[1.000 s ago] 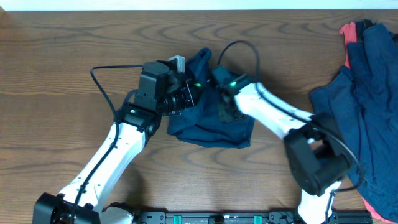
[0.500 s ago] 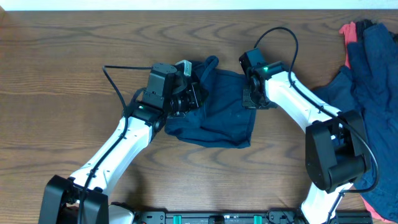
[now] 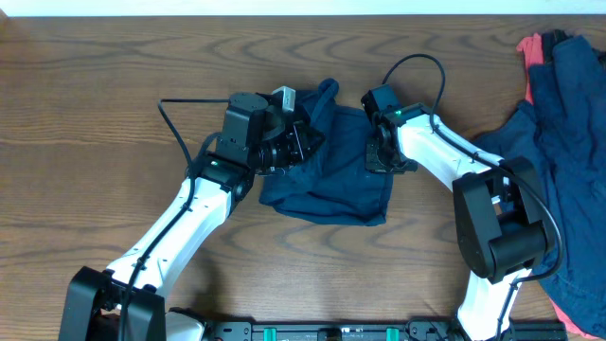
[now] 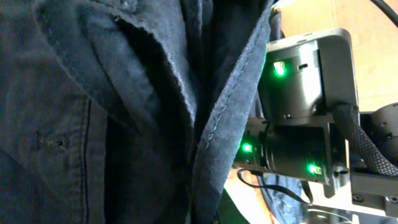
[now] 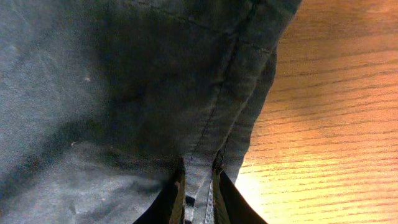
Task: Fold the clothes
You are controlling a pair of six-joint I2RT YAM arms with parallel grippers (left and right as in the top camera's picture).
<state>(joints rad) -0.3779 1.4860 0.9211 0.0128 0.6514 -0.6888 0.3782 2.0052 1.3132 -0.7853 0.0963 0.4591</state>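
Navy shorts: middle of table, between both arms.
Left end effector: closed on the left edge.
Right end effector: pinching the right hem.
Risk: thin pinch may slip; uneven pull skews fold.

Right arm swung to navy garment right edge; cloth about as wide as before.

The left arm came in white shells with black joints, a boxy black wrist block on top. The right arm matched it: chunky black elbow housing, looping black cable, green lights that glowed. The right gripper showed dark fingers.
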